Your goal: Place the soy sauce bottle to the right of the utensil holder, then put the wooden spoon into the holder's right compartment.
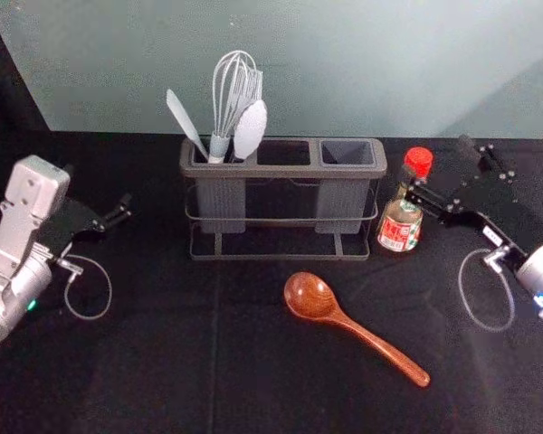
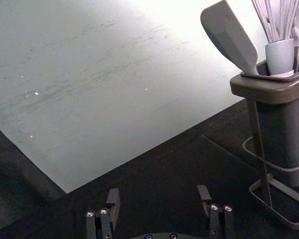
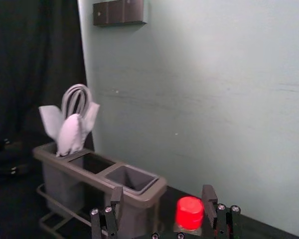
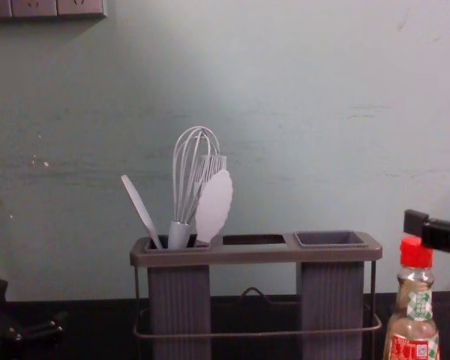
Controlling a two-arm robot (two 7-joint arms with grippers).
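Note:
In the head view my right gripper (image 1: 442, 166) stands open beside the soy sauce bottle (image 1: 401, 217), one finger close to its red cap. The right wrist view has the cap (image 3: 189, 213) near one finger of the right gripper (image 3: 162, 195), which is not closed on it. The bottle stands upright just right of the utensil holder (image 1: 285, 170). The holder's right compartment (image 1: 347, 154) holds nothing. On the cloth in front lies the wooden spoon (image 1: 311, 297), handle toward the right front. My left gripper (image 1: 97, 188) is idle at the left; in its wrist view the left gripper (image 2: 158, 191) is open.
A whisk (image 1: 221, 108), a spatula (image 1: 186, 123) and other pale utensils stand in the holder's left compartment. Behind the black-covered table (image 1: 145, 362) rises a pale wall (image 1: 362, 63). The holder's wire frame (image 1: 281, 257) reaches down to the cloth.

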